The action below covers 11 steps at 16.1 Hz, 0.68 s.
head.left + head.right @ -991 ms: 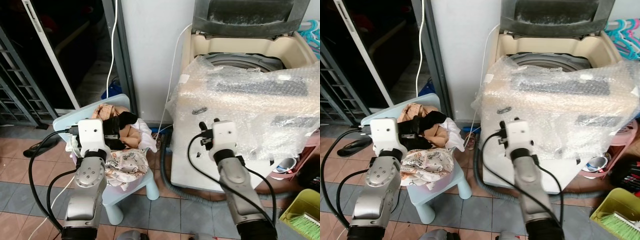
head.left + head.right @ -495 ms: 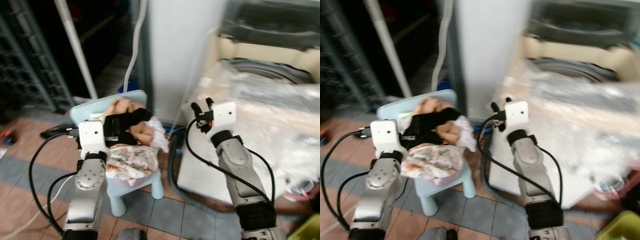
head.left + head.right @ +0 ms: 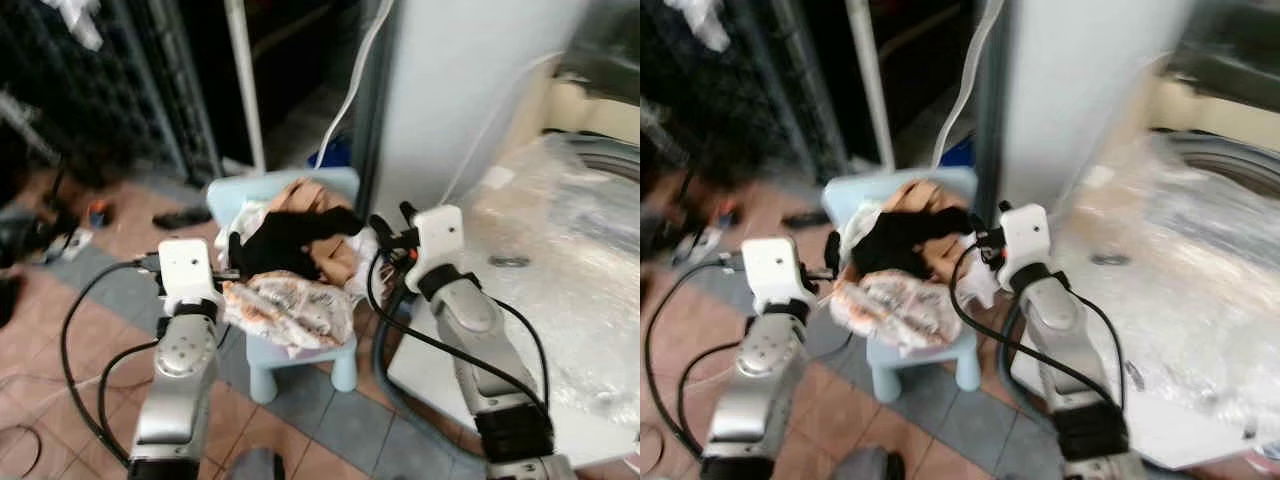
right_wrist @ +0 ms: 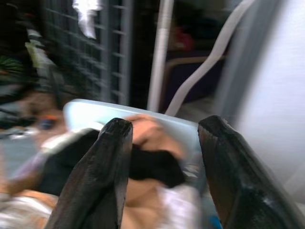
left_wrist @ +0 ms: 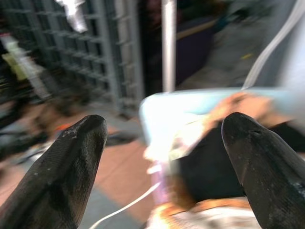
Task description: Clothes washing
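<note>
Clothes [image 3: 295, 262] heaped on a stool [image 3: 300, 350] lie between both spread, empty tools [image 3: 232, 258] [image 3: 392, 222].

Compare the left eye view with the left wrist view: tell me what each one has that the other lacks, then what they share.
Left eye view alone: both silver arms, the right gripper with its fingers apart near the clothes, the patterned cloth at the chair's front edge, and the washing machine under bubble wrap.

Left wrist view alone: a close look along the left gripper, its two black fingers spread wide, with nothing between them.

Shared: the pale blue chair, the black garment and the tan garment piled on it, the white pole and the dark metal grille behind.
</note>
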### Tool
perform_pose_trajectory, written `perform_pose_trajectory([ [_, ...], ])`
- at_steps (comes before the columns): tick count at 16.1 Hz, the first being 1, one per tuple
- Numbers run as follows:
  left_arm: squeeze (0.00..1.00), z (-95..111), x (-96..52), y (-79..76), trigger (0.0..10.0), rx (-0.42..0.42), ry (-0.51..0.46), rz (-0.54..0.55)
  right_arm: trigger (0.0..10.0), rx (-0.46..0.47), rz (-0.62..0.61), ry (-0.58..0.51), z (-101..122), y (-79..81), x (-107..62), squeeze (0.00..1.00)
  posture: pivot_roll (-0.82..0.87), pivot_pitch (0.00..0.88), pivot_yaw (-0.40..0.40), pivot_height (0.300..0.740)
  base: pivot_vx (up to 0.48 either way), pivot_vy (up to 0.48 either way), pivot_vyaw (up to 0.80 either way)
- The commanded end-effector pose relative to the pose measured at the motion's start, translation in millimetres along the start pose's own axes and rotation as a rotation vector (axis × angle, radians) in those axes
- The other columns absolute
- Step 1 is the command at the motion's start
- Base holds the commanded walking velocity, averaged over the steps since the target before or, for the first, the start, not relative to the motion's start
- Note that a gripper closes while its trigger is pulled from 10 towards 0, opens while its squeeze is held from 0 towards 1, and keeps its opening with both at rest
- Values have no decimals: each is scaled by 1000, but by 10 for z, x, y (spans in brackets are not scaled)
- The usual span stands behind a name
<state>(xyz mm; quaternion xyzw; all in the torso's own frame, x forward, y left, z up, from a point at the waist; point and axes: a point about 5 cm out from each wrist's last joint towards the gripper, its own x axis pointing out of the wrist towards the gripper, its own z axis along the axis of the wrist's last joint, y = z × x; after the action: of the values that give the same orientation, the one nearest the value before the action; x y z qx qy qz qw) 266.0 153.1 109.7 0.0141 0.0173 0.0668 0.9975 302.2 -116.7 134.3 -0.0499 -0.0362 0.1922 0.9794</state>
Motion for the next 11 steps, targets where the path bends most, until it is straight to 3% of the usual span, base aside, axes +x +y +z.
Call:
perform_pose_trajectory([
  [1,0,43,6,23,10000,7,-11,10,10000,5,39,11,-8,43,-4,1000,-29,0,40,740,0,0,775],
  [2,0,38,6,27,10000,8,-7,12,10000,8,84,49,-61,85,-12,827,-29,0,40,740,0,0,638],
  [3,0,29,5,33,10000,15,2,16,10000,-5,110,105,-138,106,-19,0,-28,0,38,740,0,0,0],
  [5,0,4,2,49,10000,13,21,31,10000,-31,171,236,-341,141,-67,0,-25,0,32,740,0,0,0],
  [7,0,0,2,53,10000,6,24,35,10000,-32,189,278,-403,147,-92,0,-23,0,30,740,0,0,0],
  [9,0,-11,-7,72,10000,0,39,40,10000,-108,263,344,-497,178,-146,0,-21,0,26,740,0,0,0],
  [11,0,-23,-16,85,10000,6,51,43,10000,-132,266,362,-521,163,-155,0,-18,0,25,740,0,0,788],
])
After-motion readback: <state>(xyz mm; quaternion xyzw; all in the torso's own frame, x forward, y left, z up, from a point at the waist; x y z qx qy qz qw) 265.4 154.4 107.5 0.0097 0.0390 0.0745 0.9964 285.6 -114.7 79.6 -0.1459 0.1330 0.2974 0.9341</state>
